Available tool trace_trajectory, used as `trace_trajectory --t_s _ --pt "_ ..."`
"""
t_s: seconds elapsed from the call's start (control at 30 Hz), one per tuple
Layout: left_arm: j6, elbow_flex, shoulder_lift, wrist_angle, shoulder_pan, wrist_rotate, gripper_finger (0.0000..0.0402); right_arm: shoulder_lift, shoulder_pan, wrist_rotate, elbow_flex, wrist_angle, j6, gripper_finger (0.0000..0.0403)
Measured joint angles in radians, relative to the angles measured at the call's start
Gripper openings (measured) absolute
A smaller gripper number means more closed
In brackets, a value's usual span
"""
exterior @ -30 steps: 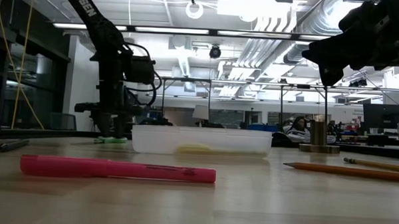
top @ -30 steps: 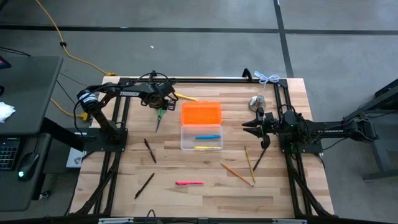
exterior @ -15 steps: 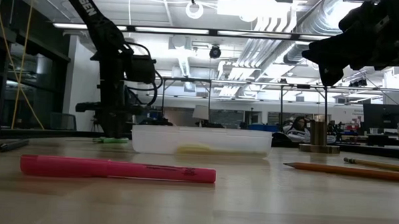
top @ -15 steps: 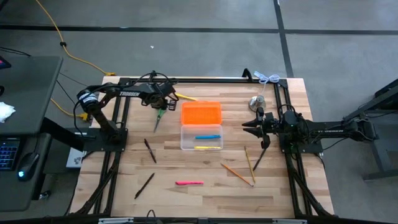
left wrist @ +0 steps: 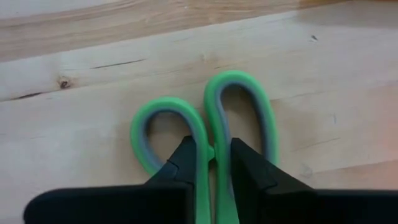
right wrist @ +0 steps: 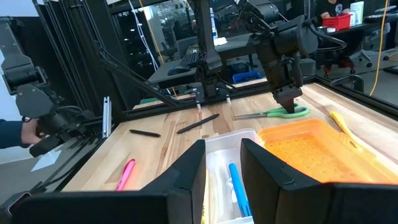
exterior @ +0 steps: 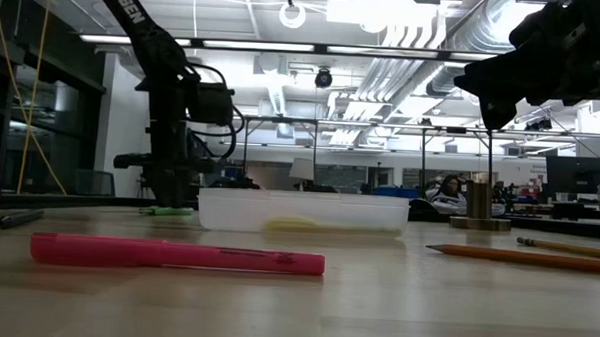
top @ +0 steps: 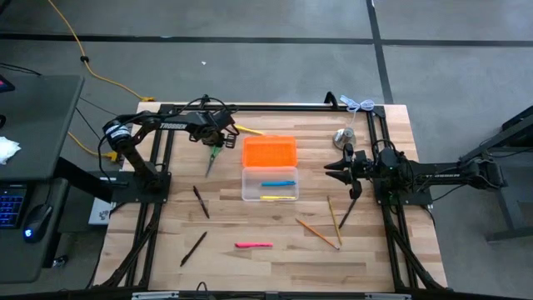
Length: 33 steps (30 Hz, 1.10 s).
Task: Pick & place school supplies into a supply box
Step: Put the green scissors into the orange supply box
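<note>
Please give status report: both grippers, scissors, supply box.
Left gripper shut on scissors, on table. Right gripper open, waiting right of supply box. Nothing in the way.

One camera looks straight down on the whole table point(top: 266, 250), and another sits low at the table's edge, looking flat across. A camera on each arm looks out past its fingers, the left very close to the scissors point(left wrist: 211, 124). The clear box point(exterior: 304, 211) shows from above at 12 o'clock of the pink pen point(top: 253, 245), and from the low camera too.

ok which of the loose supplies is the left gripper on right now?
The green-handled scissors, left of the orange lid. The left gripper is shut on the handles where the loops meet; every pen and pencil lies untouched.
</note>
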State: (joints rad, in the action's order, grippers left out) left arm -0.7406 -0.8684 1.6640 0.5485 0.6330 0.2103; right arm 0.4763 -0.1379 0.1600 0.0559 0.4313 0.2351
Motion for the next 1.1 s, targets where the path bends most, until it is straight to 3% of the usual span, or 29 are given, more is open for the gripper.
trace_trajectory --t_s 0.73,1.1 --pt "0.003 0.003 -0.169 0.052 -0.064 -0.055 0.0087 0.0 0.0 0.0 0.0 0.0 0.001 0.0078" --pt "-0.037 0.001 -0.381 0.049 -0.144 -0.073 0.0087 0.0 0.0 0.0 0.0 0.0 0.001 0.0078"
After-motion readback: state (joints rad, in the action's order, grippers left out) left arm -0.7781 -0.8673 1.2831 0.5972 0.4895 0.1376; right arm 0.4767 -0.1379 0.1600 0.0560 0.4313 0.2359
